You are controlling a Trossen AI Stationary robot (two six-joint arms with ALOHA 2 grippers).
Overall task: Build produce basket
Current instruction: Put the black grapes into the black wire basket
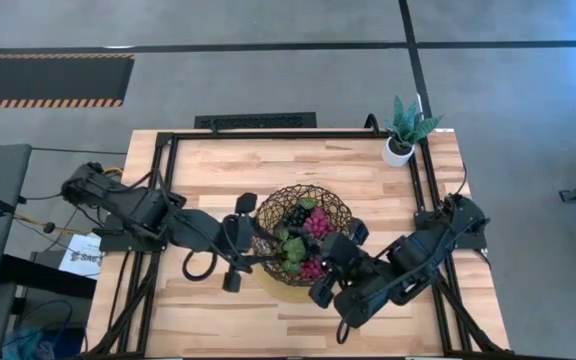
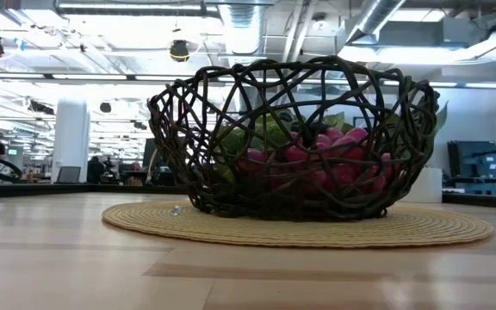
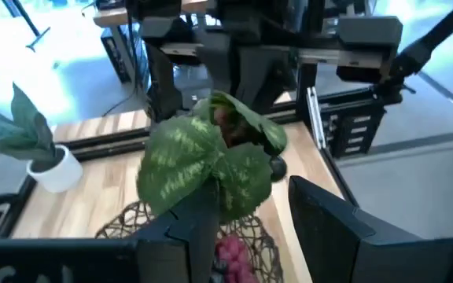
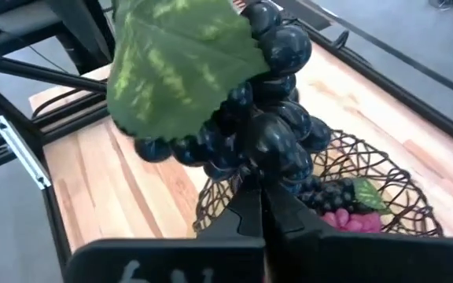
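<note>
On the wooden table (image 1: 208, 170), the basket (image 1: 340, 208) holds perhaps 4 grape bunches (image 1: 317, 222); the right gripper clamps a leafy bunch.

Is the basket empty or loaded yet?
Loaded. The basket already holds red grapes and dark grapes; the low view shows fruit piled inside.
</note>
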